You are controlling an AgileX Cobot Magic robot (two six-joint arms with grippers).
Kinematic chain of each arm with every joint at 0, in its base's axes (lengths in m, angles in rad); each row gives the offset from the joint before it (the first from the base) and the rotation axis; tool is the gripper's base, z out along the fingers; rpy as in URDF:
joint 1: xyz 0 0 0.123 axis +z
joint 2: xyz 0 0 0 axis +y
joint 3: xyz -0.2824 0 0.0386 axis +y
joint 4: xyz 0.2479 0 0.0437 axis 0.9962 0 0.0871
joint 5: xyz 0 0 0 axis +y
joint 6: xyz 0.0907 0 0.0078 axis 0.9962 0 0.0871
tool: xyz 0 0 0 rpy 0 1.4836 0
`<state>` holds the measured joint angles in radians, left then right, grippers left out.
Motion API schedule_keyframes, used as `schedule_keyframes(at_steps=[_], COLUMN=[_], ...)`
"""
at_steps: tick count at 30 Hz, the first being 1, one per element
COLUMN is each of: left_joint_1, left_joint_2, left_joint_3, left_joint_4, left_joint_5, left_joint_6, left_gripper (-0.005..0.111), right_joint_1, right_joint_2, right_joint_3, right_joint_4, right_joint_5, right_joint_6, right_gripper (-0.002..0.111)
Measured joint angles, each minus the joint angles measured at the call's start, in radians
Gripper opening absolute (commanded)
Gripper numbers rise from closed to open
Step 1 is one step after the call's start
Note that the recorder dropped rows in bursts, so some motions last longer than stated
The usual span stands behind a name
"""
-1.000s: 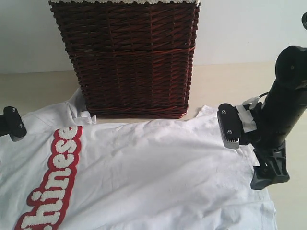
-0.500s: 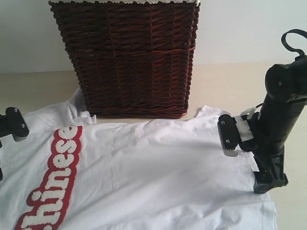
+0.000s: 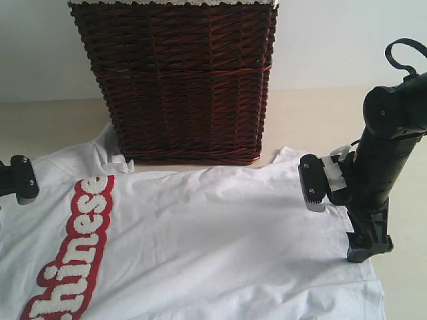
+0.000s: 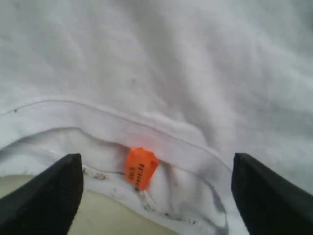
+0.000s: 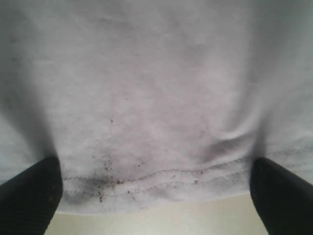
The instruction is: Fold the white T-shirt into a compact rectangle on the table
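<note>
**Figure.** Two arms stationed at opposite ends of the white T-shirt [image 3: 220, 227], which lies spread and unfolded on the tabletop [image 3: 313, 113] with its red-edged lettering [image 3: 77, 240] facing up.

**Left claw** [image 4: 156, 157]: the jaws are wide apart and hold nothing. The claw hovers over the neck opening. The orange neck tag [image 4: 141, 168] sits between its two fingers, and the collar band [image 4: 112, 115] runs just ahead of them. Straddling the middle of the collar probably lets a single closing pinch the garment on its centreline.

**Right claw** [image 5: 154, 164]: the jaws are likewise fully spread and empty. The stitched hem [image 5: 161, 175], flecked with small dark specks, crosses the gap from finger to finger, and bare tabletop shows just behind it. In the exterior view the lower finger comes down close to the cloth. Whether it touches cannot be told.

**Reading.** One claw at the collar and the other at the hem suggests an end-to-end fold, each claw placed to catch an edge rather than the open middle of the cloth. No fold has been made yet, so the task appears to be at its first grasp.

**Note.** The wicker basket [image 3: 180, 80] stands beyond and between the two claws, right against the shirt's far edge. Cloth lifted near it may snag.
</note>
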<state>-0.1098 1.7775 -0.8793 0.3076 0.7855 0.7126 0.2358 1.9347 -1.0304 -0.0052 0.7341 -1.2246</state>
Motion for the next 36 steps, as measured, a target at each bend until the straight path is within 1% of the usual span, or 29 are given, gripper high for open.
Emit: schedule_keyframes(at_steps=[5, 7, 9, 12, 16, 22, 27, 30, 33, 36], left_joint_1=[0.0, 0.0, 0.008, 0.023, 0.037, 0.048, 0.048, 0.048, 0.057, 0.084], left_joint_2=[0.002, 0.002, 0.002, 0.002, 0.004, 0.004, 0.004, 0.004, 0.004, 0.004], left_joint_3=[0.0, 0.0, 0.0, 0.0, 0.006, 0.044, 0.078, 0.111, 0.133, 0.14], left_joint_4=[0.15, 0.218, 0.247, 0.249, 0.245, 0.231, 0.152, 0.136, 0.165, 0.204], left_joint_5=[0.09, 0.109, 0.111, 0.111, 0.105, 0.084, 0.006, -0.039, -0.065, -0.067], left_joint_6=[0.011, 0.011, 0.012, 0.018, 0.077, 0.139, 0.213, 0.26, 0.273, 0.273], left_gripper=[0.079, 0.079, 0.079, 0.077, 0.07, 0.07, 0.07, 0.07, 0.07, 0.07], right_joint_1=[0.0, 0.0, 0.0, 0.0, -0.002, -0.002, -0.002, -0.002, -0.002, -0.002], right_joint_2=[0.002, 0.004, 0.006, 0.006, 0.006, 0.008, 0.008, 0.008, 0.008, 0.008], right_joint_3=[0.0, -0.002, -0.002, -0.004, -0.004, -0.004, -0.004, -0.004, -0.004, -0.004], right_joint_4=[0.0, -0.002, -0.002, -0.002, 0.013, 0.015, 0.015, 0.017, 0.017, 0.017], right_joint_5=[0.001, 0.004, 0.004, 0.008, 0.008, 0.008, 0.008, 0.008, 0.008, 0.008], right_joint_6=[0.0, 0.0, 0.0, 0.0, 0.0, 0.0, 0.0, 0.0, 0.0, 0.0], right_gripper=[0.105, 0.105, 0.105, 0.105, 0.105, 0.105, 0.105, 0.105, 0.105, 0.105])
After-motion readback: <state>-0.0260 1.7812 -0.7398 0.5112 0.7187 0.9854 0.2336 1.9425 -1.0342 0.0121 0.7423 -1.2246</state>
